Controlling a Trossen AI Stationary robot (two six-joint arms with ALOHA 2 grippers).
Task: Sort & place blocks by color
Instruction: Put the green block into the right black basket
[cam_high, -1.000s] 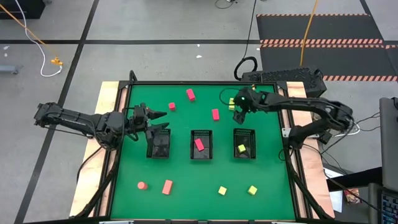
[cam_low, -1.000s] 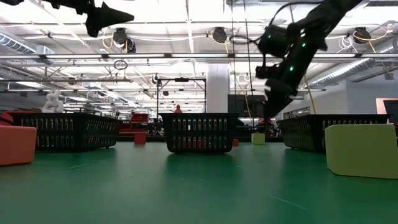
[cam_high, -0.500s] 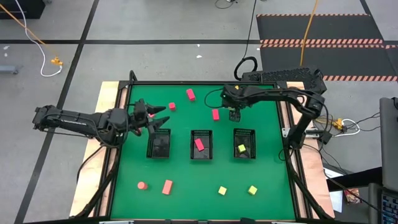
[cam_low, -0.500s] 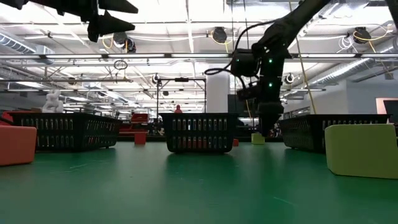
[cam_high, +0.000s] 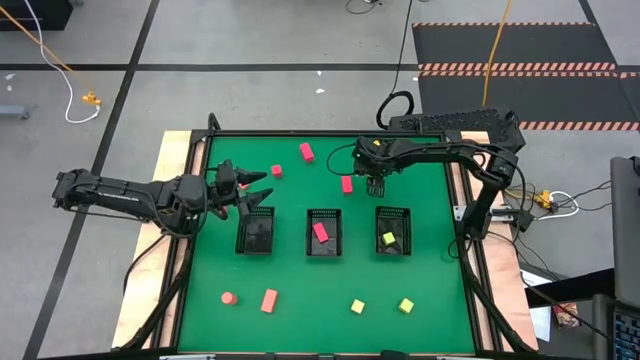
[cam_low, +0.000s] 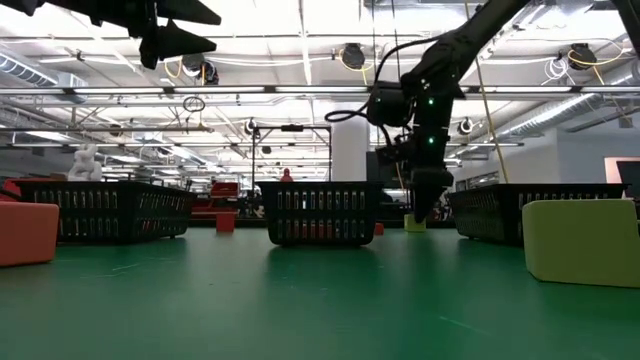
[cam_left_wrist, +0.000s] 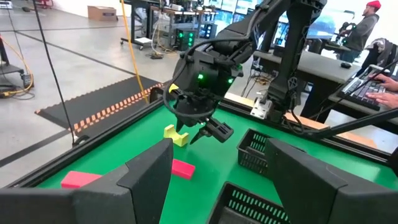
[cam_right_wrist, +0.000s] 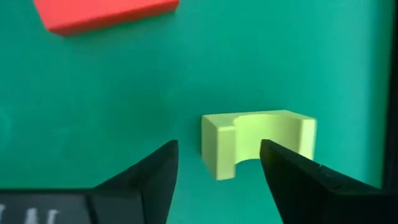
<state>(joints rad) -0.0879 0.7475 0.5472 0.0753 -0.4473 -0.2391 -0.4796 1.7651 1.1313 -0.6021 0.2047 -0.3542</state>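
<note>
Blocks of salmon-red, pink-red and yellow-green were seen scattered over the green desk (cam_high: 220, 270), with three black mesh baskets (cam_high: 324, 232) in a row across its middle. One yellow-green block with a curved notch (cam_right_wrist: 258, 143) was noted on the far part of the desk, on the right arm's side, beyond the row of baskets. A pink-red bar (cam_high: 346, 184) was lying close beside it.

The right gripper (cam_right_wrist: 217, 165) was positioned low over this notched block. In the right wrist view its jaws were seen apart, with nothing clamped between them. The block was lying just ahead of the fingertips and offset toward one finger (cam_right_wrist: 292, 174), which overlapped the notched face; the other finger (cam_right_wrist: 146, 177) was standing clear over bare desk. The block's long axis was judged to run roughly across the gap from one finger to the other, so the jaws would close along its length. Whether any contact had been made could not be told.

The left gripper (cam_high: 255, 192) was held raised near the left-hand basket, jaws apart and empty. It was well apart from the notched block. The right arm was clearly the nearer, and the pick was judged to be its task.
</note>
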